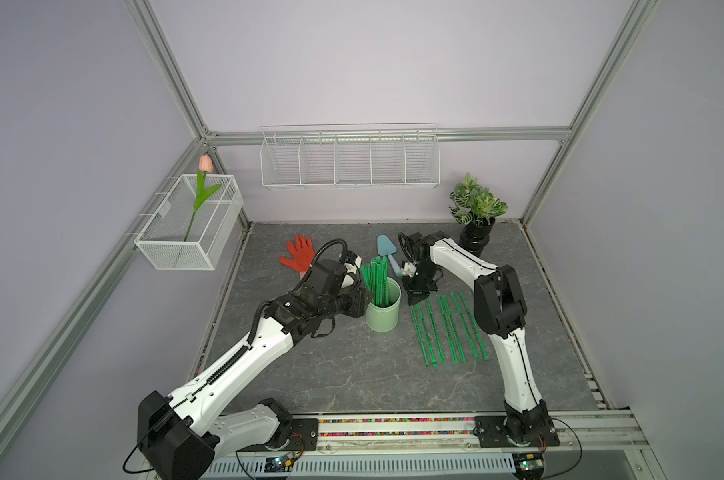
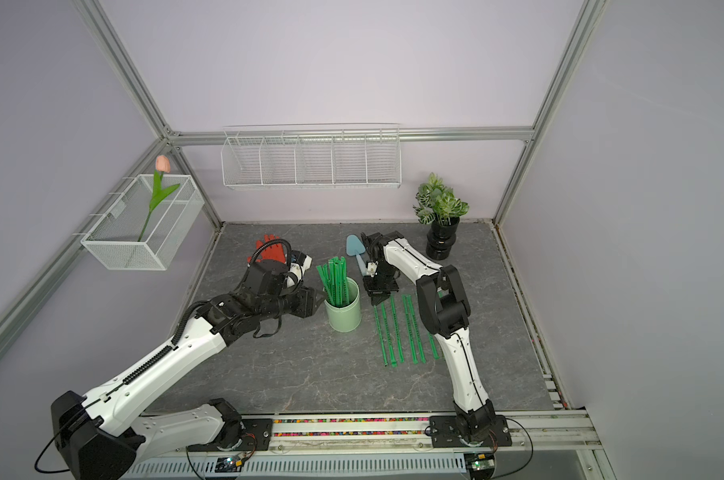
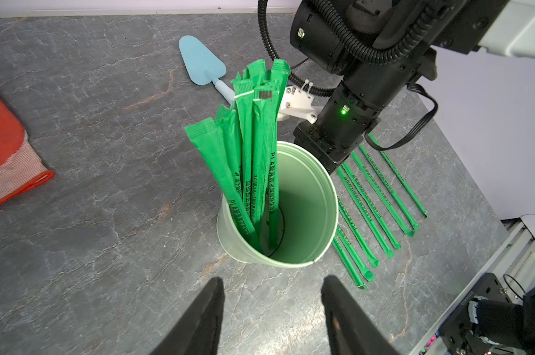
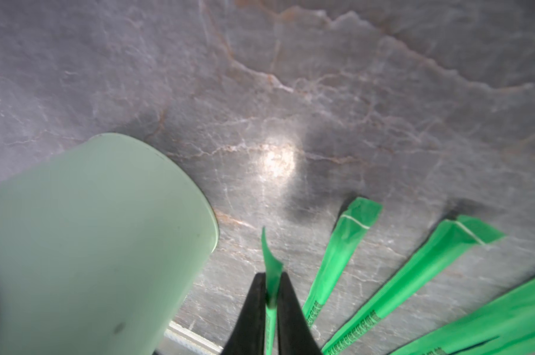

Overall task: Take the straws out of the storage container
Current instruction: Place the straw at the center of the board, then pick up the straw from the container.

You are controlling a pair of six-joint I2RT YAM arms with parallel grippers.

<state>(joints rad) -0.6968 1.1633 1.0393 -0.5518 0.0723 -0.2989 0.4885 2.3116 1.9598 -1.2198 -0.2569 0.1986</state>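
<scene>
**Currently: right gripper [image 4: 272, 274] clamping one straw end beside the storage container [image 1: 383, 318]**

The storage container is standing upright near the middle of the table [image 1: 343, 382]. A bundle of straws [image 1: 378, 278] is leaning out of it toward 11 o'clock, their lower ends disappearing behind its wall. At 3 o'clock from the container, loose straws [image 1: 447, 328] are lying flat in a nearly parallel row. In both top views the right arm [image 2: 443, 307] is covering the outermost ones, so the count is hard to make out.

The right gripper's fingers are squeezing together on the pinched straw [image 4: 271, 255] at the far end of that row. The right wrist view is showing it blurred and cutting off its remaining length.

The left gripper [image 3: 272, 279] is hovering at 9 o'clock of the container, just short of its wall, fingers spread wide and grasping nothing.

A blue trowel [image 1: 384, 246] is lying at 12 o'clock, its handle partly vanishing behind the right arm. A red glove [image 1: 298, 251] at 10 o'clock is being partly covered by the left arm [image 1: 323, 286]
</scene>
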